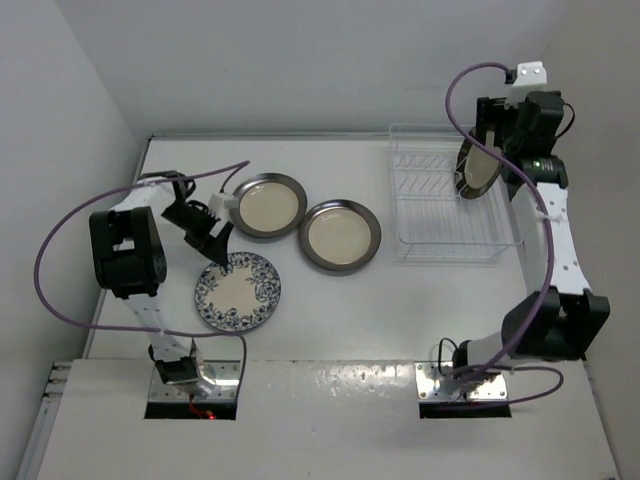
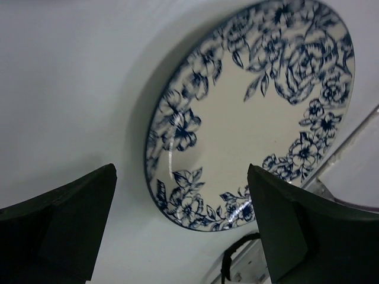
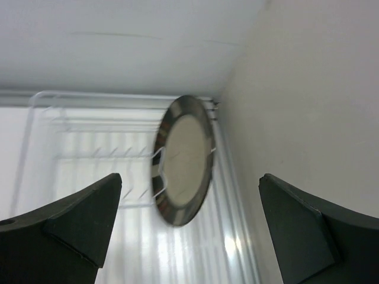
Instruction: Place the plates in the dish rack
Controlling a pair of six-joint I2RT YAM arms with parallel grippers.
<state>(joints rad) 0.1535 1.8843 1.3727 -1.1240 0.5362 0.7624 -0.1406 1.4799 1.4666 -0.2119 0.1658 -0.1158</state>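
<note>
Stiff and breakable, the floral plate (image 2: 249,118) looks slippery; pinch its rim. Left gripper (image 2: 180,195) and right gripper (image 3: 189,183) both gape empty.

Four round dinner plates are in view: two grey-rimmed plates (image 1: 268,206) (image 1: 340,236) with cream centres, one blue floral plate (image 1: 238,291) on white, and one dark-rimmed plate (image 1: 478,165) with a cream centre. There is one clear plastic dish rack (image 1: 440,245) with rows of thin prongs. Two robot arms show, the left arm (image 1: 130,255) and the right arm (image 1: 555,235), along with two purple cables (image 1: 40,265) (image 1: 450,100), one to each arm.
</note>
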